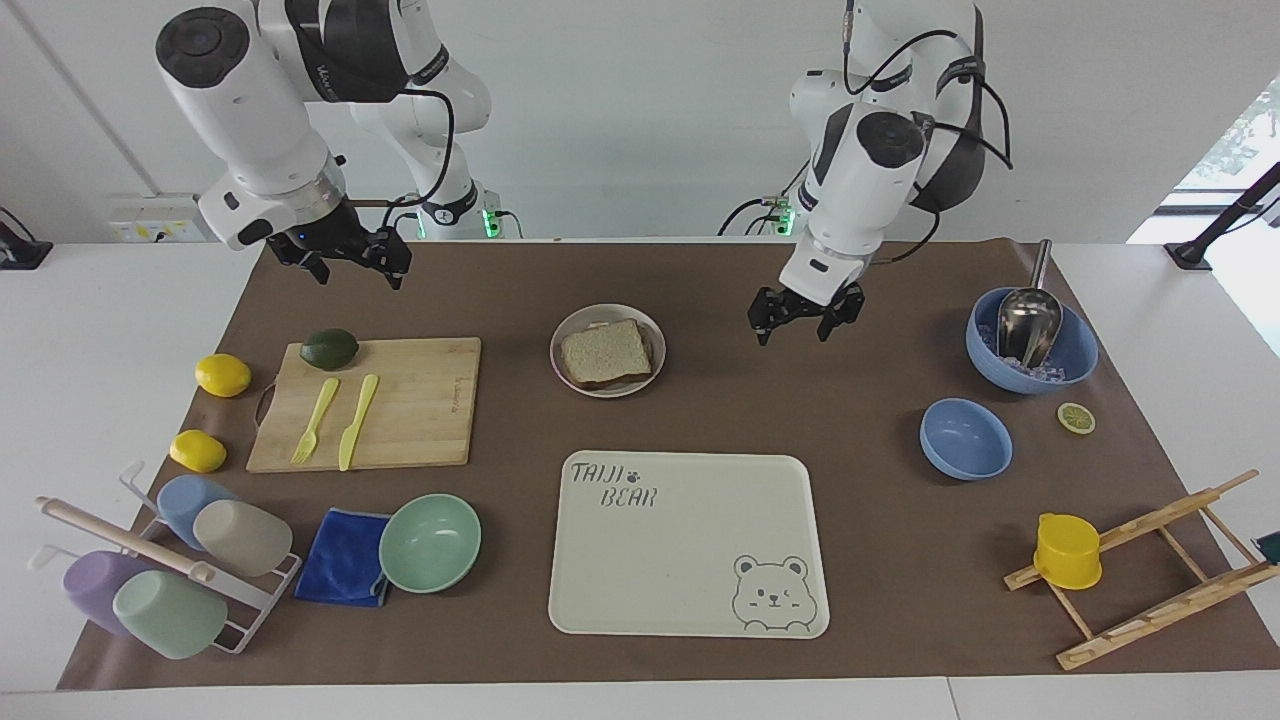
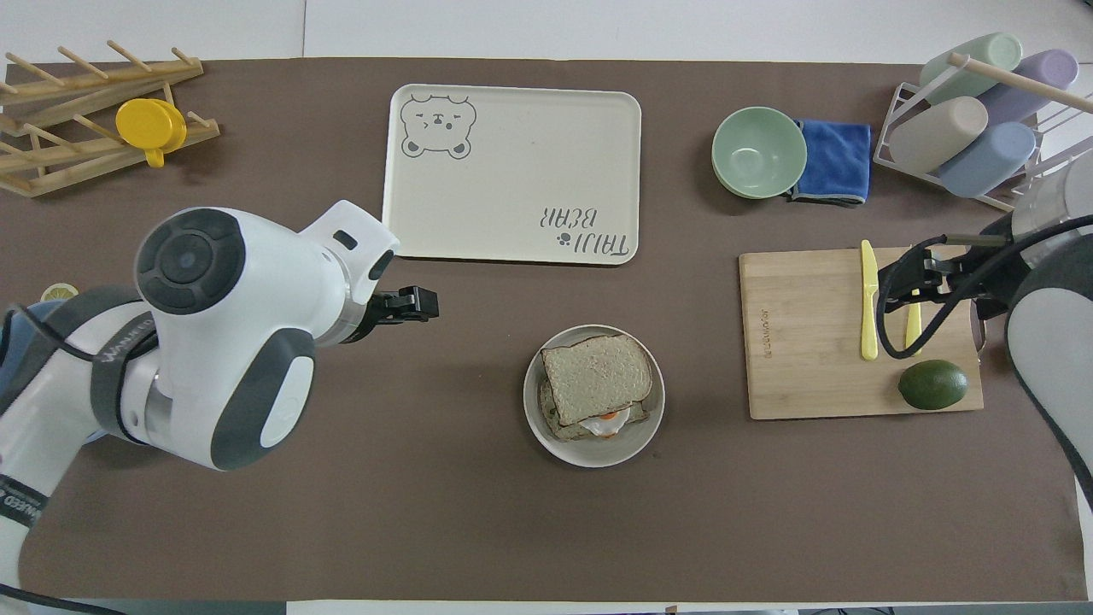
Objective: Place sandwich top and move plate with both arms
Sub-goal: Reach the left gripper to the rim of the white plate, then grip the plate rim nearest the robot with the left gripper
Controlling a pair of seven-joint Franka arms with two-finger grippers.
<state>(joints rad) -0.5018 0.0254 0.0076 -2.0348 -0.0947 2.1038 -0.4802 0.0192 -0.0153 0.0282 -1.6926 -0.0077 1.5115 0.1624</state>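
Left arm reaches in from its base, forearm angled down, wrist bent; left gripper (image 1: 805, 322) hangs in the air, pointing down, fingers apart, empty. Right arm raised, elbow high, forearm sloping down; right gripper (image 1: 352, 262) also up, fingers spread, holding nothing.

We see bright, even light from above on the bench (image 1: 900, 600); shadows under things are soft and short. Daylight washes out a window (image 1: 1235, 140) at three o'clock in the facing view. Both views stay sharp, without glare. The left arm (image 2: 222, 342) looms large and slightly soft at eight o'clock overhead.
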